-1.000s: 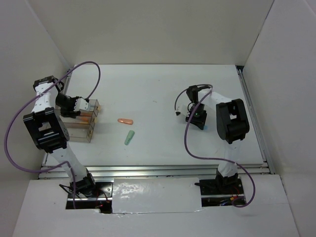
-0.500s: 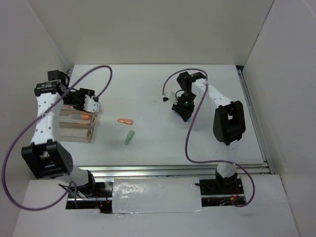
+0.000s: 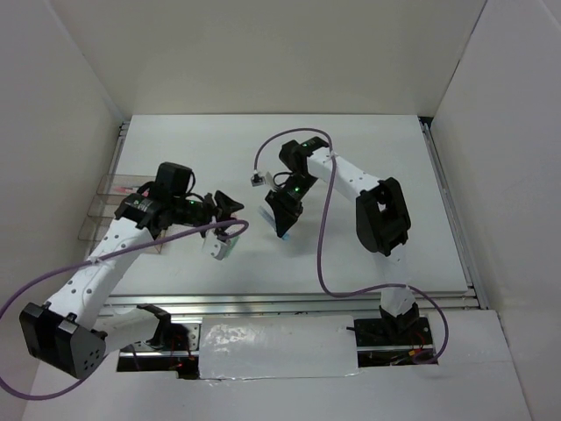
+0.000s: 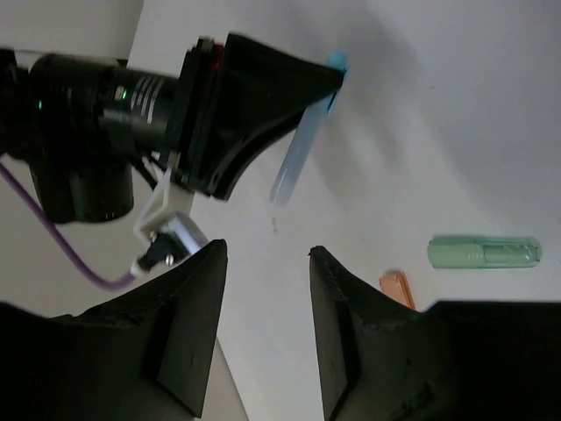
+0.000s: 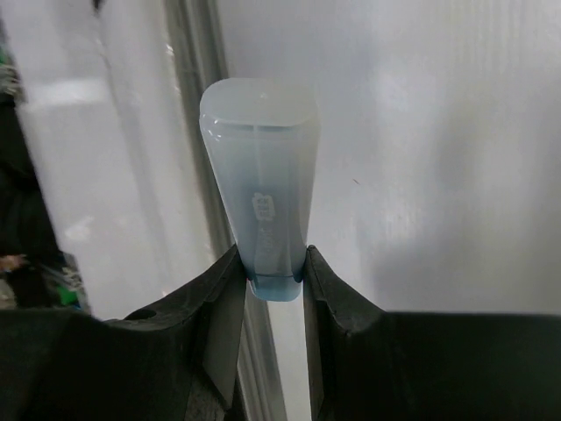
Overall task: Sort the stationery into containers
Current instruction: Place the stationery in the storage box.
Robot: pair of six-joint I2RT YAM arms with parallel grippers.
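Blue cap (image 5: 259, 175) is pinched by its end in R claw (image 5: 270, 272), mid-table, well apart from boxes (image 3: 103, 209). L claw (image 4: 267, 256) is held part-open, empty, near green pen (image 4: 484, 253). Risk: arms crowded, cap could be knocked loose.

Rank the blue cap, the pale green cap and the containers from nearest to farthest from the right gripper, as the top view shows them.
1. blue cap: clamped in the right gripper itself.
2. pale green cap: lying loose to its left, mid-table.
3. containers: farthest, at the table's far left edge.
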